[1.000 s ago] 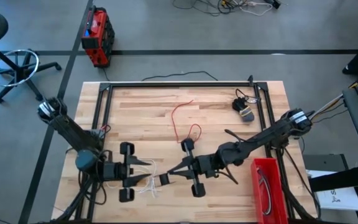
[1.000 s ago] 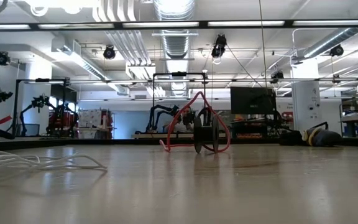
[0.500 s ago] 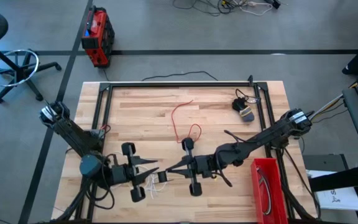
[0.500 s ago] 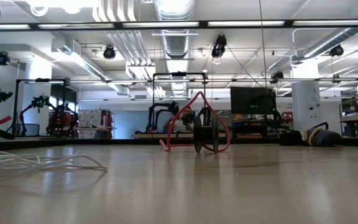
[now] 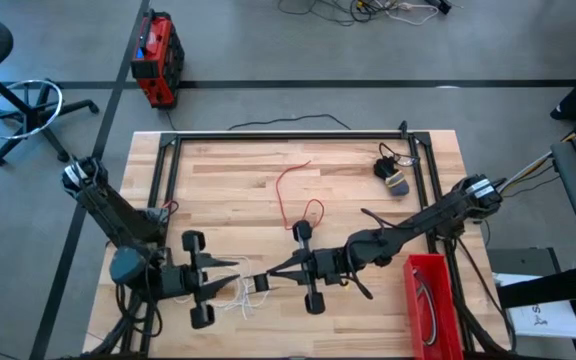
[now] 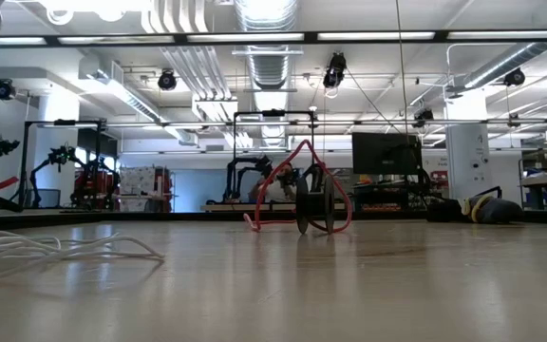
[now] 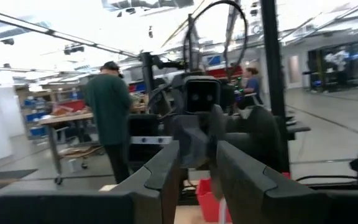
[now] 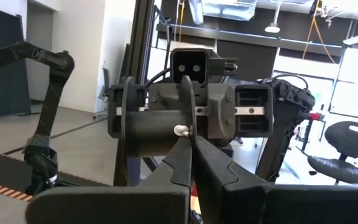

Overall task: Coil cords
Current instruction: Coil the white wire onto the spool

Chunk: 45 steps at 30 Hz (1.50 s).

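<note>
The white cord [image 5: 238, 296] lies in a loose tangle on the table near its front edge, and shows at the left of the low view [image 6: 46, 251]. My right gripper [image 5: 271, 270] [image 8: 191, 144] points toward the table's left and is shut on the rim of a black spool. Facing it, my left gripper [image 5: 236, 277] [image 7: 197, 167] is open, a short way off. The red cord [image 5: 298, 195] lies in loose loops mid-table, standing up in arches in the low view [image 6: 297, 195]. The black cord [image 5: 393, 172] sits bunched at the far right. My right gripper pinches the rim of the spool [image 8: 181, 131] at the very tips of its two fingers. The fingers lie level and come from the table's right. The white cord lies slack on the table below.
A red bin [image 5: 430, 300] stands at the near right corner. A black metal frame [image 5: 288, 134] runs round the tabletop. The black spool is held up above the white cord. Bare wood spreads across the far left of the table [image 5: 218, 170].
My left gripper went a little toward the right gripper and the near edge, then drew back toward the table's left, staying open. My right gripper kept its hold and barely moved.
</note>
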Each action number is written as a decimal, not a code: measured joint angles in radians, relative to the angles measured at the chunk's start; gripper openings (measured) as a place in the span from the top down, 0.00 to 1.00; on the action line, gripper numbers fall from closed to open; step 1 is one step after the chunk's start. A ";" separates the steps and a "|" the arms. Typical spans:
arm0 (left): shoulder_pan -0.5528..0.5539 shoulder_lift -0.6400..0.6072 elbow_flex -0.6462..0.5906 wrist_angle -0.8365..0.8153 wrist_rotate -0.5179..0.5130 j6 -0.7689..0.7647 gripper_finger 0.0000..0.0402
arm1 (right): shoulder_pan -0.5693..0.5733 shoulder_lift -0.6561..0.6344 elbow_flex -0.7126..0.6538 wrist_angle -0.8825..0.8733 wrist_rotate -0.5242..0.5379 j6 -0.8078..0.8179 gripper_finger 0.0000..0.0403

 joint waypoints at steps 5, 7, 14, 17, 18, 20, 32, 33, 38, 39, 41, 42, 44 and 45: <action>0.016 0.010 -0.002 -0.014 0.066 -0.049 0.73 | 0.001 0.000 0.000 -0.001 -0.002 0.004 1.00; 0.019 0.010 -0.002 -0.014 0.067 -0.053 0.72 | 0.000 0.000 0.000 0.000 -0.002 0.004 1.00; 0.003 0.003 -0.002 -0.035 0.065 -0.034 0.69 | 0.001 0.000 0.000 -0.003 -0.004 0.004 1.00; -0.003 -0.001 -0.002 -0.037 0.071 -0.033 0.68 | 0.000 -0.002 0.001 0.001 0.003 0.004 1.00; -0.005 -0.001 -0.002 -0.038 0.071 -0.032 0.68 | 0.000 -0.002 0.001 0.001 0.003 0.004 1.00; -0.006 -0.001 -0.002 -0.037 0.073 -0.031 0.67 | -0.001 -0.002 0.001 0.000 0.003 0.004 1.00; 0.097 0.010 -0.002 -0.037 0.133 -0.101 0.68 | -0.001 -0.002 0.001 0.000 0.002 -0.001 1.00; 0.104 0.010 -0.002 -0.037 0.140 -0.105 0.69 | -0.001 -0.002 0.001 0.000 0.006 -0.002 1.00; 0.108 0.010 -0.002 -0.045 0.188 -0.105 0.79 | 0.000 -0.002 0.001 0.000 0.001 -0.004 1.00; 0.109 0.010 -0.002 -0.044 0.201 -0.105 0.82 | 0.000 -0.002 0.001 0.000 0.000 -0.005 1.00; 0.112 0.010 -0.002 -0.044 0.232 -0.106 0.89 | 0.000 -0.002 0.001 0.000 -0.001 -0.004 1.00; 0.114 0.010 -0.002 -0.045 0.253 -0.108 0.93 | 0.000 -0.002 0.001 -0.003 -0.002 -0.003 1.00; 0.118 0.010 -0.002 -0.045 0.280 -0.127 0.98 | 0.000 -0.002 0.001 -0.005 -0.006 0.006 1.00; 0.119 0.010 -0.002 -0.045 0.283 -0.136 0.98 | 0.000 -0.002 0.001 -0.005 -0.003 0.013 1.00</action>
